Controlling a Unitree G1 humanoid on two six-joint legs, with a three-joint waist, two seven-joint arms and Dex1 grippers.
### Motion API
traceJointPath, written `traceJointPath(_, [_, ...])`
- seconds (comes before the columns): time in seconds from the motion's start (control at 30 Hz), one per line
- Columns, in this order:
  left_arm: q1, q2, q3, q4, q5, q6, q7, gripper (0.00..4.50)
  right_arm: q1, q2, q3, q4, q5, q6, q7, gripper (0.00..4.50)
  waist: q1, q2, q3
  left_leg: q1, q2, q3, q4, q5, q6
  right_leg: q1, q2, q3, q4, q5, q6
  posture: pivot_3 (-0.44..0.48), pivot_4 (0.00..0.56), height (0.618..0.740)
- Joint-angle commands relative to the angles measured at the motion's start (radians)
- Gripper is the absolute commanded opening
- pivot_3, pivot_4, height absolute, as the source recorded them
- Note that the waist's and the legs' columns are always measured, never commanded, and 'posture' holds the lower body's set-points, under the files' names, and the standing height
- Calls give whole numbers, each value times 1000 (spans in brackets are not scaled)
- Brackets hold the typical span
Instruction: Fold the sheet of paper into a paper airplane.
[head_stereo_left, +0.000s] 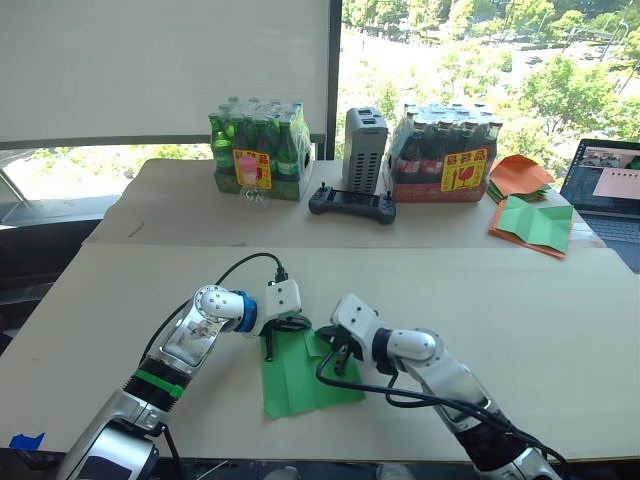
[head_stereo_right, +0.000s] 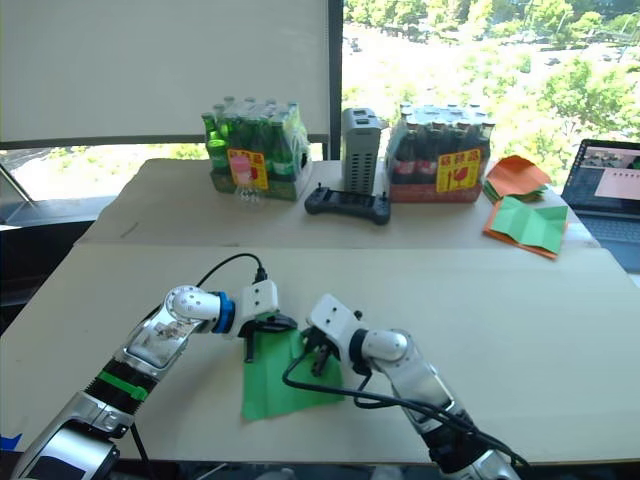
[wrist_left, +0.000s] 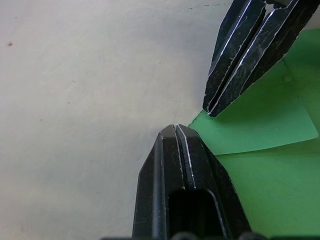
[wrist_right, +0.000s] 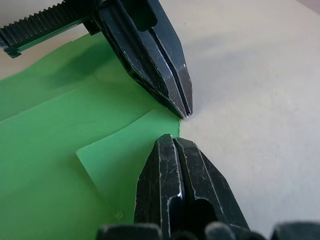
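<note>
Both arms are shiny silver with white wrists — the left arm (head_stereo_left: 190, 345) wears a blue ring and a green band. Black cables loop off each. Fingers (wrist_right: 165, 75) are black.

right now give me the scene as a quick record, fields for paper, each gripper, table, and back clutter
paper: green sheet flat on the near table, one corner flap folded over
left gripper: shut, tips at the folded corner's edge
right gripper: shut, tips at the same corner, facing the left gripper
table: pale top
back clutter: two bottle packs, grey box, black controller, orange and green paper stack, laptop
</note>
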Motion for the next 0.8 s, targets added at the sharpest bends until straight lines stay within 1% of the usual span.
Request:
traceJointPath(0.03, [29, 6, -26, 17, 25, 12, -11, 0, 32, -31, 2, -11, -1, 43, 9, 37, 0, 0, 0, 0, 0, 0, 0, 0, 0, 0, 0, 0, 0, 0, 0, 0, 150, 675])
traceJointPath(0.8, [24, 1, -27, 48, 31, -13, -18, 0, 158, -158, -58, -190, 53, 151, 1, 37, 5, 0, 0, 2, 0, 0, -1, -1, 1, 3, 0, -1, -3, 0, 0, 0, 150, 675])
